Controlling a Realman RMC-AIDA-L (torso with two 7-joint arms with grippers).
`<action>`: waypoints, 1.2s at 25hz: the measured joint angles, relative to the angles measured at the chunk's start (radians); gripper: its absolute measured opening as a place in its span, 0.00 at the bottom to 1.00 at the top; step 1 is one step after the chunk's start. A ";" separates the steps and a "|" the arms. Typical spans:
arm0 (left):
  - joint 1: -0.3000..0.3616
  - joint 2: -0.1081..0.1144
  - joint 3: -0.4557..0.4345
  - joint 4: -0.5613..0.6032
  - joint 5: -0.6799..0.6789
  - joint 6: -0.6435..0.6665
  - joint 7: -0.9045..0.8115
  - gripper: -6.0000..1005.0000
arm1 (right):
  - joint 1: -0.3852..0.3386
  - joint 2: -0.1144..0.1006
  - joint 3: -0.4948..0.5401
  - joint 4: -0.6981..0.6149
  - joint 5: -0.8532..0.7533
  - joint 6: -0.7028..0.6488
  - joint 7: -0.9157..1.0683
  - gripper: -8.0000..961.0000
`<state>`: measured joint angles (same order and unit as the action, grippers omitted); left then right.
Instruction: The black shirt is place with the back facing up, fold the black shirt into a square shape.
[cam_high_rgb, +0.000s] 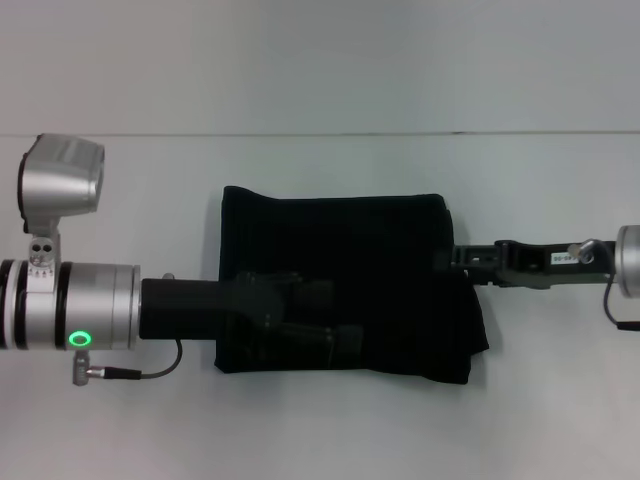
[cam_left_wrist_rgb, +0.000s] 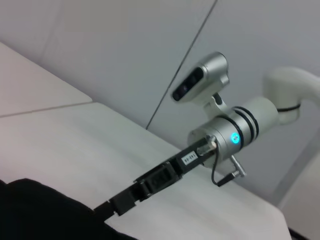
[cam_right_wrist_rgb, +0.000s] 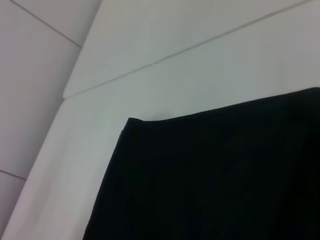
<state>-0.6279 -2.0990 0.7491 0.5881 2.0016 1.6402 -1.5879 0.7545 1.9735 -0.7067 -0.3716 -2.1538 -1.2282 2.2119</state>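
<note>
The black shirt (cam_high_rgb: 350, 240) lies folded into a rough rectangle in the middle of the white table (cam_high_rgb: 320, 430). My left arm reaches in from the left, and my left gripper (cam_high_rgb: 320, 325) hovers well above the near half of the shirt, dark against the dark cloth. From the right, my right gripper (cam_high_rgb: 450, 257) meets the shirt's right edge. The left wrist view shows that right gripper (cam_left_wrist_rgb: 112, 206) touching the edge of the shirt (cam_left_wrist_rgb: 40, 215). In the right wrist view there is only a corner of the shirt (cam_right_wrist_rgb: 210, 180) on the table.
Bare white table surface (cam_high_rgb: 120, 180) surrounds the shirt on all sides. Another white tabletop adjoins the table's far edge. The right arm's silver wrist (cam_left_wrist_rgb: 225, 135) hangs above the table on the right.
</note>
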 joint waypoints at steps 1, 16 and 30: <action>0.000 0.000 0.001 0.002 0.006 0.002 0.008 0.95 | 0.002 0.005 -0.003 0.002 0.000 0.012 -0.001 0.95; -0.001 0.001 0.000 0.003 0.017 -0.012 0.016 0.95 | 0.045 0.056 -0.016 0.012 0.004 0.154 -0.025 0.76; 0.000 0.001 -0.001 -0.012 0.017 -0.039 -0.002 0.95 | 0.044 0.097 0.002 0.002 0.080 0.202 -0.190 0.18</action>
<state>-0.6277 -2.0985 0.7482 0.5765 2.0185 1.6015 -1.5900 0.7981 2.0709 -0.7052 -0.3698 -2.0742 -1.0263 2.0223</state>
